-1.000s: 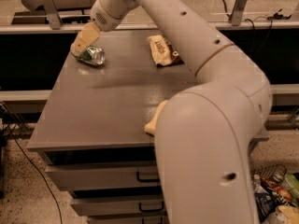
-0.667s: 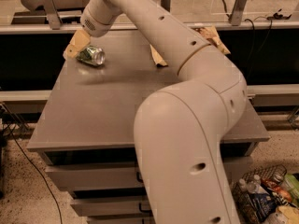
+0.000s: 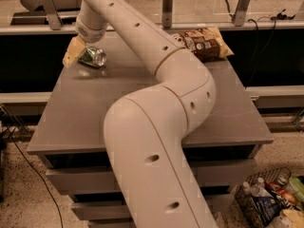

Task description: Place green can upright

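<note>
Lying sideways on the tabletop (image 3: 80, 113), upper left, green can (image 3: 93, 56) sits just right of end effector (image 3: 80, 54); grip unclear.

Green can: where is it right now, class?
In the camera view, the green can lies on its side at the table's far left corner, beside the hand, well left of the snack bag.

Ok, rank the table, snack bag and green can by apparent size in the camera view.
Largest: table.
Then: snack bag.
Smallest: green can, far left, with the gripper right at it.
</note>
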Robot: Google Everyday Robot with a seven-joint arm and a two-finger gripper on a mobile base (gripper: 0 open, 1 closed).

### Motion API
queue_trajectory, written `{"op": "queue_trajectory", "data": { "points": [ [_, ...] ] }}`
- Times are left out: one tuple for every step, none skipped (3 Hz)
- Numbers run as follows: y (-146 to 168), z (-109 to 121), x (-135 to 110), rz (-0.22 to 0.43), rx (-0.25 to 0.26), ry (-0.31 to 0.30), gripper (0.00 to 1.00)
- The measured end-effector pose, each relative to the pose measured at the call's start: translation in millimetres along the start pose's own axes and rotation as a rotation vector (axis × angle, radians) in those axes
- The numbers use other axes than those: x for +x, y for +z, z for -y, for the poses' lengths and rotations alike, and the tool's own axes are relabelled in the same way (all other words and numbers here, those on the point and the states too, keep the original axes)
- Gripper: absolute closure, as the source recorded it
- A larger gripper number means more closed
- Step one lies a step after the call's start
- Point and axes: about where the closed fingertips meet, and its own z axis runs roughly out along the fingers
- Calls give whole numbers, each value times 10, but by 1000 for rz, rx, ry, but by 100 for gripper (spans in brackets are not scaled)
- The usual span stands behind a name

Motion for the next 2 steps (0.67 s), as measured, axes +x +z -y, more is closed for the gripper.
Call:
{"op": "queue_trajectory", "data": {
  "points": [
    [196, 49, 46, -71, 18, -13, 0],
    [322, 79, 106, -136, 36, -33, 0]
  ]
}}
